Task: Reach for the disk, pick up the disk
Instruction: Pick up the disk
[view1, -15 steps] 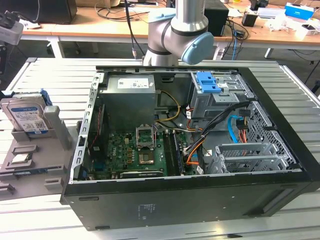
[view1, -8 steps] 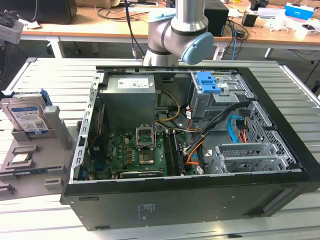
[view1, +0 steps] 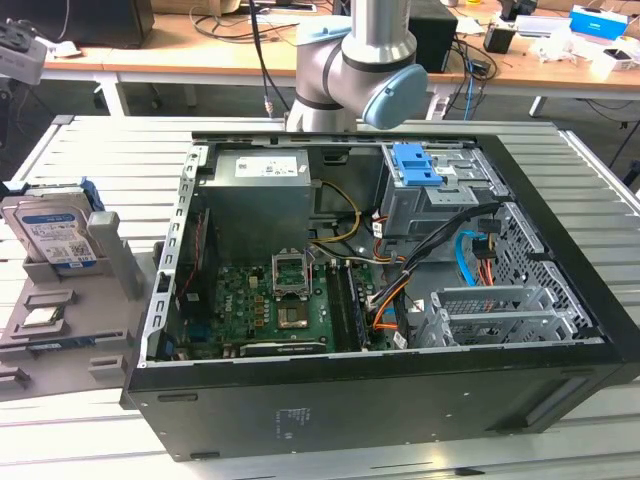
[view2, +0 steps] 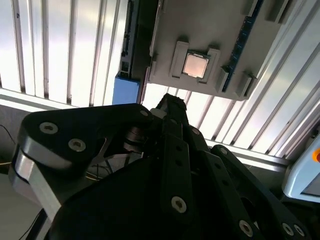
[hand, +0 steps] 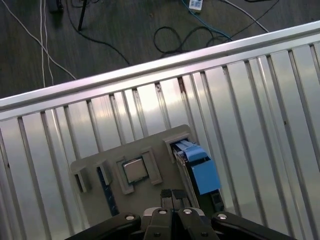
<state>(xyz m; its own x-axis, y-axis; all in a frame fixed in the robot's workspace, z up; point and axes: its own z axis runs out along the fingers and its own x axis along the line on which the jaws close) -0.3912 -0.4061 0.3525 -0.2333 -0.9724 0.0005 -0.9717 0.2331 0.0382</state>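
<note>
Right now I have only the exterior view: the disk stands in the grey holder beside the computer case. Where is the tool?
Observer: In the first wrist view the tool hangs over the grey holder, apart from the disk and holding nothing.
Reviewer: Open or shut?
Observer: Shut. Its fingers meet in the first wrist view, with nothing between them.
Reviewer: What is it lined up with?
Observer: In that view its tip shows between the square chip in its pocket and the disk standing on edge.
</note>
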